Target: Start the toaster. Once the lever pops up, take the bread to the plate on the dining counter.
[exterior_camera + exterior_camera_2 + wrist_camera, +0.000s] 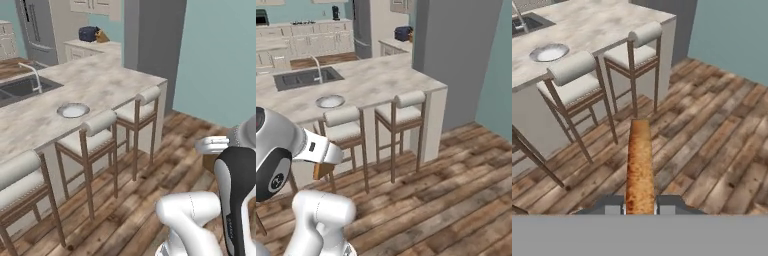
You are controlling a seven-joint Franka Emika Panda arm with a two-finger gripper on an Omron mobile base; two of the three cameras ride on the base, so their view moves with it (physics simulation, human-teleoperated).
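Note:
My gripper is shut on the bread, a golden-brown slice seen edge-on between the dark fingertips, held over the wooden floor. From the right base view the bread hangs under the hand. The round grey-white plate lies on the dining counter, above two stools, up and to the left of the gripper. The plate sits near the counter's near edge, right of the sink. The navy toaster stands far back on a smaller counter.
Backed stools line the counter's near side between me and the plate; one stool stands right below it. A grey wall column rises at the counter's right end. Wooden floor spreads open to the right.

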